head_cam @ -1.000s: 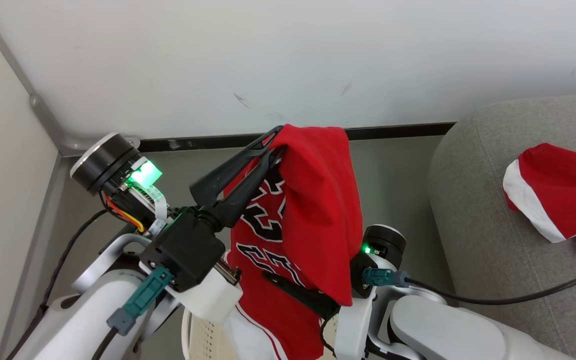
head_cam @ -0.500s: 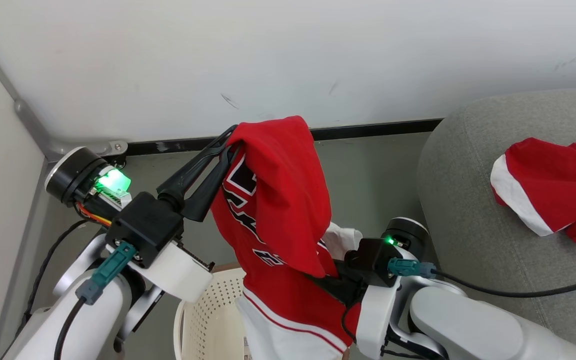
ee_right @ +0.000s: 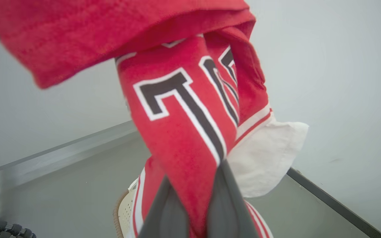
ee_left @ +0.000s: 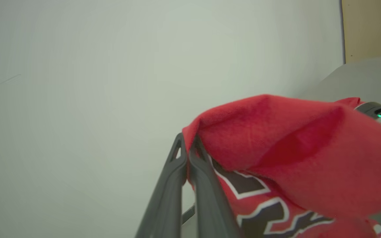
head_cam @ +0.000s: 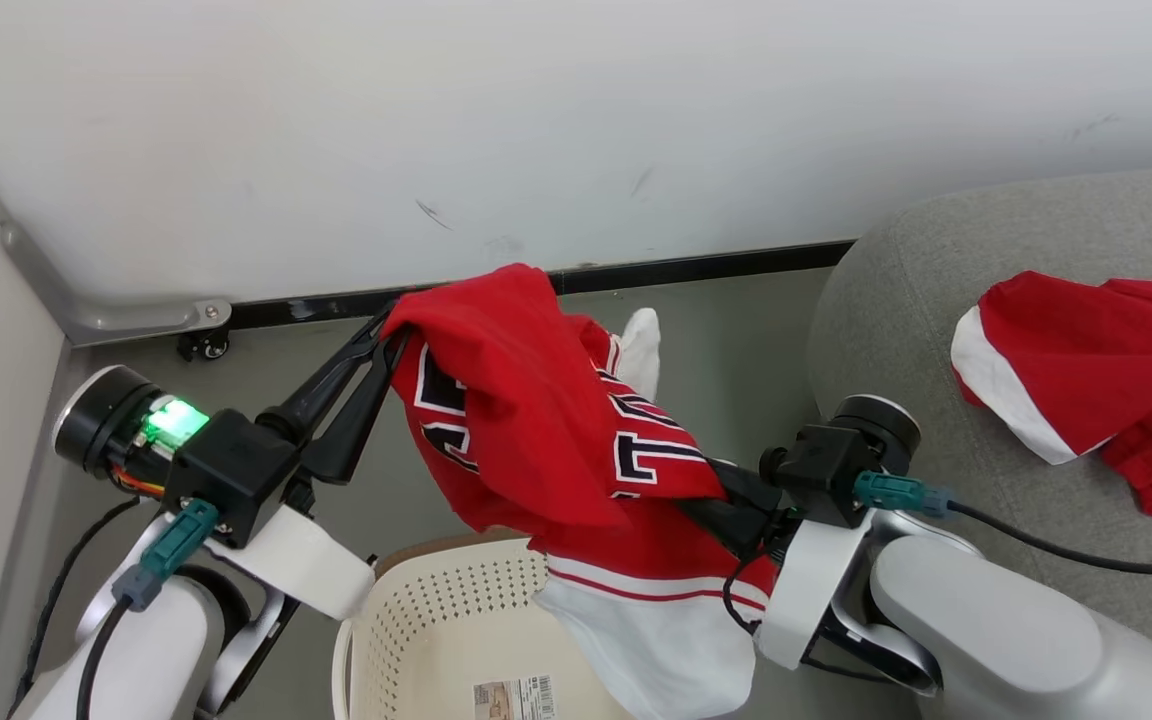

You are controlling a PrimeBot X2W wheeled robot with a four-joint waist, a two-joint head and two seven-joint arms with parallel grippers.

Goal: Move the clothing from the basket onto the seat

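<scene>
Head view puts the grey seat (head_cam: 896, 330) on your right as the biggest thing in the scene, with a second red garment (head_cam: 1086, 350), white-trimmed, lying crumpled on its cushion. Next in size, the red jersey (head_cam: 526, 400) hangs in the air between your two arms, to the left of the seat and apart from it. Its black, white-outlined lettering faces up and its white hem droops over the right side of the basket (head_cam: 426, 620); you cannot tell from here whether the hem touches the rim. The cream perforated basket sits on the floor directly below the jersey, between your forearms. In the left wrist view your left gripper (ee_left: 185, 147) has its two dark fingers pressed together on a fold at the jersey's upper edge, with the cloth draping away to the right. In the right wrist view your right gripper (ee_right: 193, 188) is clamped tight on the lettered panel, with red fabric pinched between the fingers and the white hem hanging beside them. Smallest of all, a label sticker (head_cam: 509, 697) lies on the basket's bare inner bottom.
</scene>
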